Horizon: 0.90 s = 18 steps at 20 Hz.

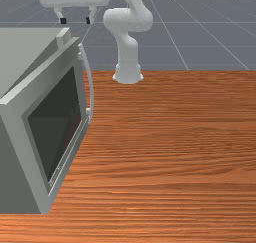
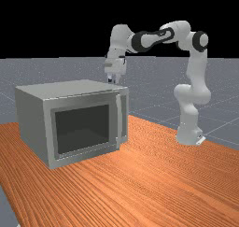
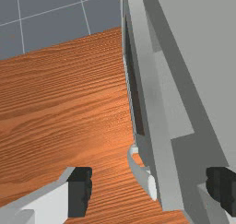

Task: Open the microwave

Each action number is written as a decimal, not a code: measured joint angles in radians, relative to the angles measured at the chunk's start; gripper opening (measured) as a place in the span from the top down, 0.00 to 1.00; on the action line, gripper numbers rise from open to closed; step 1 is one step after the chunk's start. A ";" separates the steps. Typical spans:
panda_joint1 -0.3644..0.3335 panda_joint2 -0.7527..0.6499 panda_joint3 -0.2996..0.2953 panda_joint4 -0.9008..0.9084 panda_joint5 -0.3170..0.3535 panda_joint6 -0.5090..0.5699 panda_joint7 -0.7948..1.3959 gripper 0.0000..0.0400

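The microwave (image 2: pixel 65 88) stood on the wooden table (image 1: pixel 175 147) at the front view's left, its door (image 1: pixel 55 122) slightly ajar, the curved handle (image 1: pixel 91 82) upright along the door's free edge. I held my gripper (image 1: pixel 75 20) above that edge, apart from it, fingers (image 3: pixel 79 191) spread wide; looking down past them, I saw the handle between.

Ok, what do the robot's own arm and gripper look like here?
A white-and-grey arm of smooth, rounded segments, with black rings at some joints. Its gripper has a wide, pale body and two light-grey fingers ending in black, blocky tips.
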<state>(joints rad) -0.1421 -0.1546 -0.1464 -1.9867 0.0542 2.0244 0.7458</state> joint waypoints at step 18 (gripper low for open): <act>-0.126 0.175 0.070 0.068 -0.005 0.117 0.036 0.00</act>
<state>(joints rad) -0.2685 0.0203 -0.0764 -1.9183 0.0493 2.1411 0.7823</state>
